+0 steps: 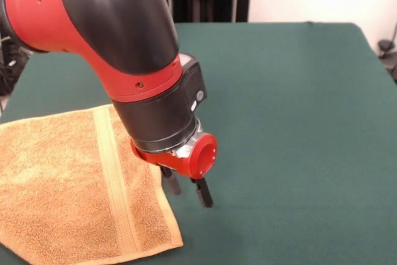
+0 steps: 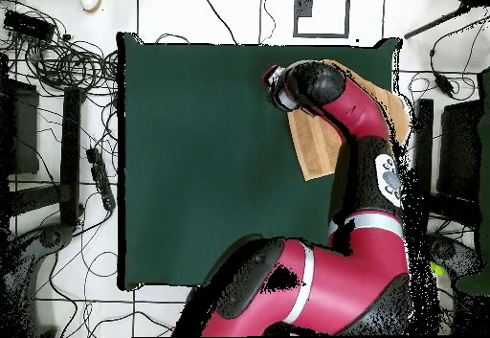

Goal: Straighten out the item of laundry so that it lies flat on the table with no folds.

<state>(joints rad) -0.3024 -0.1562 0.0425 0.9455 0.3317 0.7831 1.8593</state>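
Presently, the scene is recorded as follows.

Towel: an orange-tan terry hand towel [image 1: 62,184] is seen at the left of the front view, spread on the green table [image 1: 298,128]. Its surface appears largely flat; no fold is made out in the visible part. Its left and lower portions are cut off by the picture's edge.

Stripe: a paler woven stripe [image 1: 115,178] is seen running down the towel, a little inside its right-hand edge.

Towel corner: the near right corner [image 1: 177,240] is shown lying on the felt, below and slightly left of the gripper.

Overhead placement: in the overhead view the towel [image 2: 316,147] is found near the table's upper right corner, partly hidden beneath the arm [image 2: 359,133]; the table [image 2: 201,162] is otherwise shown as plain dark green cloth.

Gripper: the gripper [image 1: 188,190] is held over the towel's right edge, near the border between cloth and felt. Its two dark fingers [image 1: 203,193] are pointed downward with a wide gap between them, and nothing is seen gripped. Whether the tips touch the towel cannot be told.

Arm: the red and black arm [image 1: 118,29] is shown descending from the upper left of the front view, covering the towel's far right corner.

Surroundings: cables [image 2: 67,66] are seen on the floor beside the table in the overhead view.
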